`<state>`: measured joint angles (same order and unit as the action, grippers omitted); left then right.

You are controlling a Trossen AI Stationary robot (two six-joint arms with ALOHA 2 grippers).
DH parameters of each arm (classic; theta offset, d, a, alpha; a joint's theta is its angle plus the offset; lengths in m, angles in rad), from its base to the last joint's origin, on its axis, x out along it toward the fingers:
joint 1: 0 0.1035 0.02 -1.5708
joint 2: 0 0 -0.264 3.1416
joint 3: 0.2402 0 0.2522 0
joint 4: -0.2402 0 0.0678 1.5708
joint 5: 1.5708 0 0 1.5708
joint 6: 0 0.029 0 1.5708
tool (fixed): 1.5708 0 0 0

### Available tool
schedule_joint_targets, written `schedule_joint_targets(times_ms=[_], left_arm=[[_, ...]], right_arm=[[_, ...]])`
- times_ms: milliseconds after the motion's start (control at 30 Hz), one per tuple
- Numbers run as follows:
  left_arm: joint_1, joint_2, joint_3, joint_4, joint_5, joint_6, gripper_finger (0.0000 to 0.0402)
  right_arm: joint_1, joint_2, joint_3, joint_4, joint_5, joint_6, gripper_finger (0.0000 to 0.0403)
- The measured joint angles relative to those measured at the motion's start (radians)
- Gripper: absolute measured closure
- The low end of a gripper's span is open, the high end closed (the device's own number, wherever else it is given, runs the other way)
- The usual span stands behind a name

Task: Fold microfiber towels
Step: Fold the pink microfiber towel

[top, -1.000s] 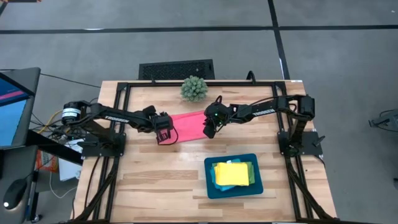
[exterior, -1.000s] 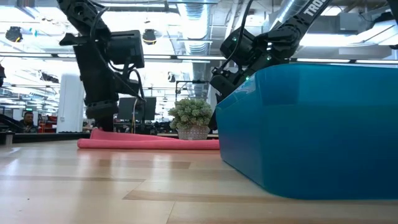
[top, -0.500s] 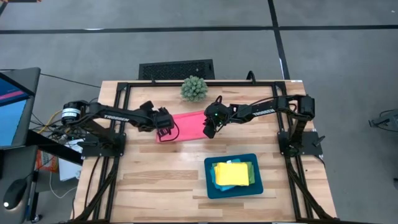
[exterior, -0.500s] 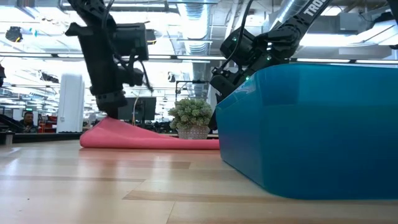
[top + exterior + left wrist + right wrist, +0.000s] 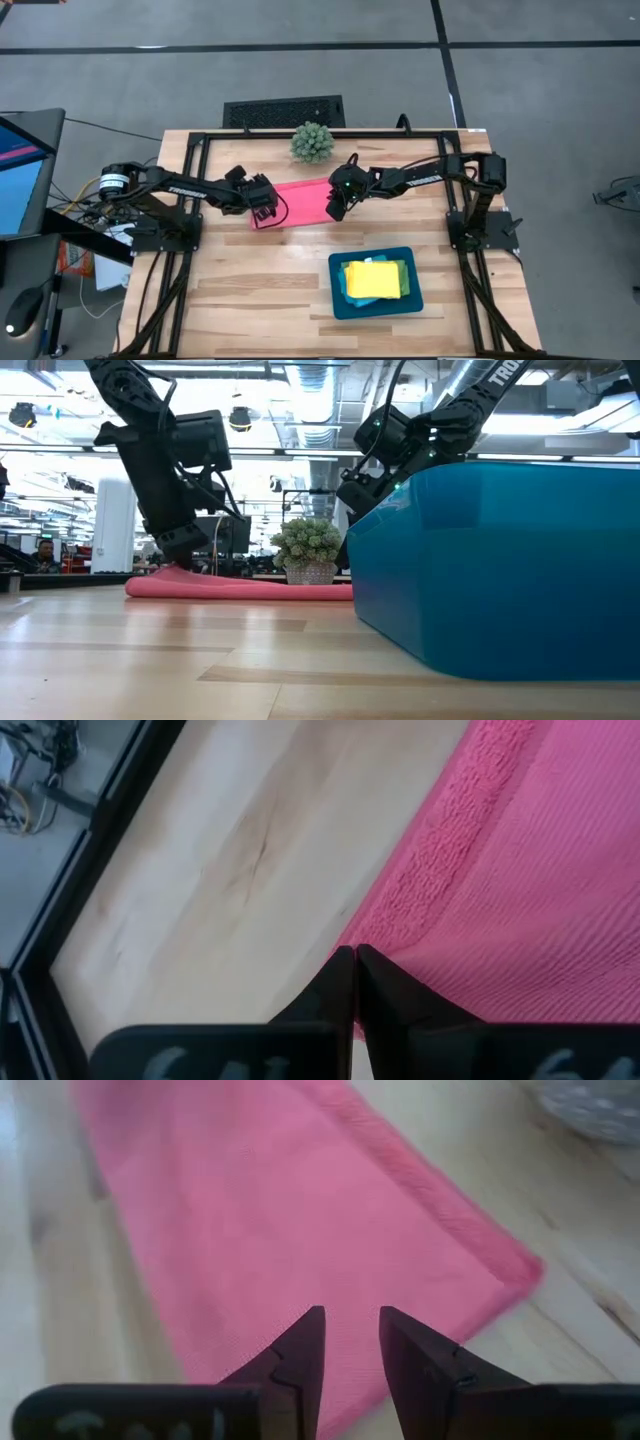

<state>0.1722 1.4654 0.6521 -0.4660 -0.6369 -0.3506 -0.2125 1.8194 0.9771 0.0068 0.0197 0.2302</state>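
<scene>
One dark teal tray (image 5: 340,300) sits on the table (image 5: 250,290), well apart from both hands and nearer the right arm's side. In it lies a stack of folded towels — a yellow towel (image 5: 372,279) on top, with a lime green edge (image 5: 405,283) showing beside it and a sliver of blue at the stack's other side. The high view does not let the layers be counted with certainty; three colours show there.

One hot pink towel (image 5: 300,201) lies flat on the table between the two hands, folded into a long strip. The left hand (image 5: 262,212) is clenched — its fingers (image 5: 340,982) meet tip to tip at the towel's fuzzy corner edge, low against the cloth; whether any fabric is pinched between them cannot be told. The right hand (image 5: 334,208) hangs over the opposite end of the pink towel, its fingers (image 5: 303,1348) set a little apart with only cloth below them, holding nothing.

One spiky green ball plant (image 5: 311,143) stands just beyond the pink towel, between the two arms.
</scene>
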Motion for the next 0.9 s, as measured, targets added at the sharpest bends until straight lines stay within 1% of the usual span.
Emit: schedule_joint_targets(times_ms=[100, 200, 267, 367, 467, 567, 800, 900], left_arm=[[0.000, 0.000, 0.000, 0.015, -0.004, 0.012, 0.0401], [0.000, 0.000, 0.000, 0.014, -0.009, 0.012, 0.0401], [0.000, 0.000, 0.000, 0.014, -0.010, 0.012, 0.0401], [0.000, 0.000, 0.000, 0.014, -0.011, 0.012, 0.0401], [0.000, 0.000, 0.000, 0.016, -0.011, 0.011, 0.0401], [0.000, 0.000, 0.000, 0.017, -0.011, 0.011, 0.0401], [0.000, 0.001, 0.000, 0.016, -0.004, 0.016, 0.0401], [0.000, 0.001, 0.000, 0.016, -0.004, 0.016, 0.0401]], right_arm=[[-0.013, 0.000, 0.001, -0.012, 0.042, 0.043, 0.0280], [-0.031, -0.008, 0.044, -0.133, 0.042, 0.055, 0.0280], [-0.033, -0.011, 0.085, -0.218, 0.045, 0.020, 0.0280], [-0.030, -0.023, 0.112, -0.314, 0.083, -0.042, 0.0280], [-0.035, -0.022, 0.114, -0.312, 0.101, -0.050, 0.0280], [-0.051, 0.008, 0.115, -0.289, 0.063, -0.028, 0.0276], [-0.078, 0.085, 0.114, -0.225, 0.052, 0.055, 0.0246], [-0.078, 0.114, 0.114, -0.190, 0.049, 0.059, 0.0236]])
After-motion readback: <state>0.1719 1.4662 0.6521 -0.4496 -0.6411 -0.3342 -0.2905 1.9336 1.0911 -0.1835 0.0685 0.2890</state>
